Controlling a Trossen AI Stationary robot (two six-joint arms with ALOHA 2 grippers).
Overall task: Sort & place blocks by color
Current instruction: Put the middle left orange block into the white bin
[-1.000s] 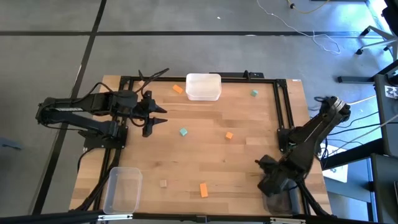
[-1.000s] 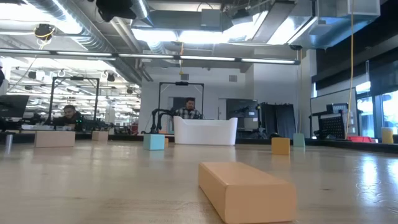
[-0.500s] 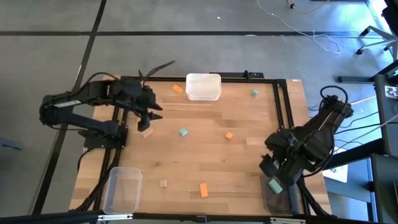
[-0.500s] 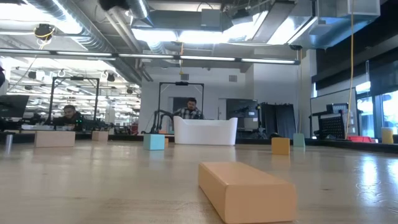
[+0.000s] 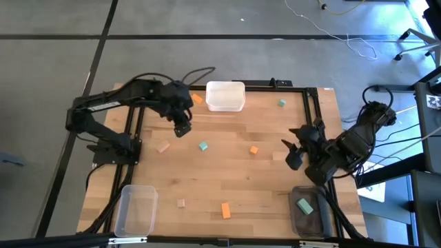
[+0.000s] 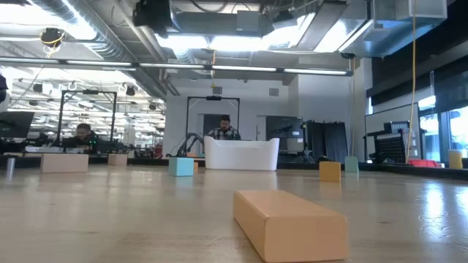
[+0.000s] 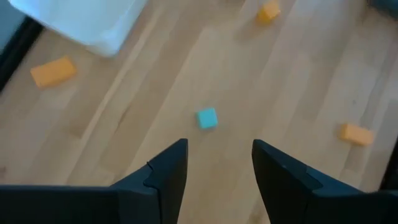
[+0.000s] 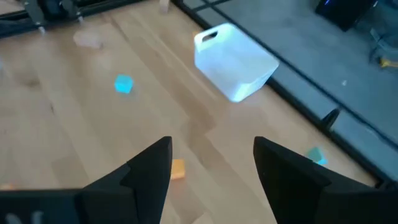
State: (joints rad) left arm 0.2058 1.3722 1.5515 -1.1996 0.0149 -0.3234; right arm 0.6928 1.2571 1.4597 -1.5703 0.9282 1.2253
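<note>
Blocks lie scattered over the tabletop (image 5: 269,186): a teal cube (image 5: 203,146) near the middle, an orange cube (image 5: 253,149) to its right, an orange bar (image 5: 225,210) at the near edge with a small tan cube (image 5: 180,202) beside it, a tan block (image 5: 162,147) on the left, an orange block (image 5: 197,98) beside the far white bin (image 5: 225,96), and a teal cube (image 5: 282,103) at the far right. One teal block (image 5: 304,205) already lies in the dark bin (image 5: 308,222) at the near right corner; the clear bin (image 5: 135,210) at the near left holds nothing you can see.

Your left claw (image 5: 181,128) hangs above the tabletop just beyond the middle teal cube, its fingers part open and holding nothing; the left wrist view frames that cube (image 7: 207,117) between them, apart from both. Your right claw (image 5: 298,148) hangs over the right side, also part open and empty, with the orange cube (image 8: 177,168) ahead of it.

The step in hand appears to be the approach to a new pick. Next, you likely need to bring the right claw down squarely over the orange cube, one finger on each side, before closing; the left claw can stay hovering.
</note>
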